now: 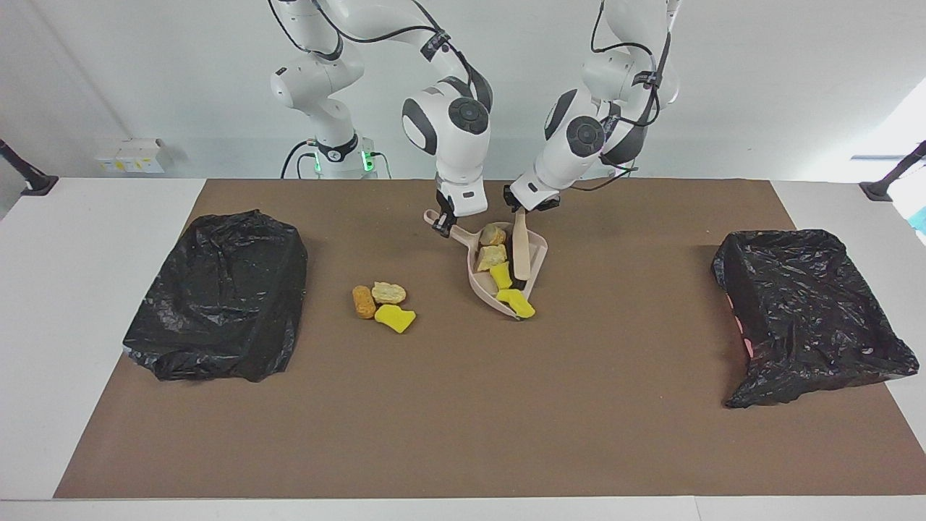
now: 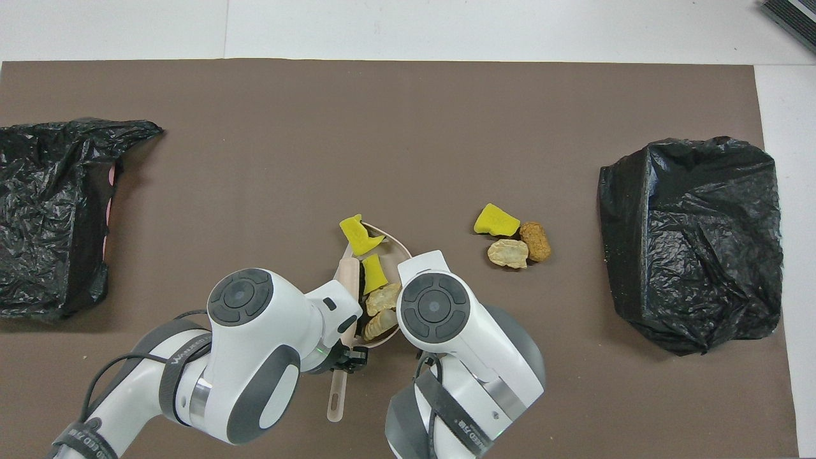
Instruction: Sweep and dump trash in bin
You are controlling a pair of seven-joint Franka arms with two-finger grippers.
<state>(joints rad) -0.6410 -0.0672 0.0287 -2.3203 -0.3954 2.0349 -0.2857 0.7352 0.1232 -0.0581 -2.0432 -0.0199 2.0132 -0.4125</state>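
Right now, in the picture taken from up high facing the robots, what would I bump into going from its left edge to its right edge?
Closed black bag → orange-brown lump → loose yellow wedge → dustpan holding scraps → open black-lined bin.

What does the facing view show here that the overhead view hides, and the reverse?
Facing only: the right gripper shut on the dustpan handle, which the arm's wrist covers from above.
Overhead only: the free end of the brush handle sticking out toward the robots past the left gripper.
Both: the brush in the pan with four pieces of trash, three more on the mat toward the right arm's end, two black bins.
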